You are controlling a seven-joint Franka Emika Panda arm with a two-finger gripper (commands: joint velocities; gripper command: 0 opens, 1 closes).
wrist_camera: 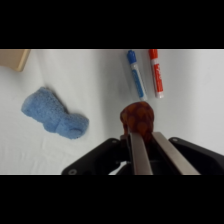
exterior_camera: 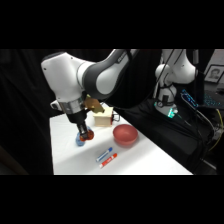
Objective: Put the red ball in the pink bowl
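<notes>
Pincer pinching the red ball at its fingertips, above the white table, pink bowl well apart.

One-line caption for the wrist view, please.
The hand shut on the red ball above the white table, blue cloth and two markers below.

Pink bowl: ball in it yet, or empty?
Empty. The bowl shows only its own pink inside in the side view; the ball sits between the hand's fingers, away from the bowl.
</notes>
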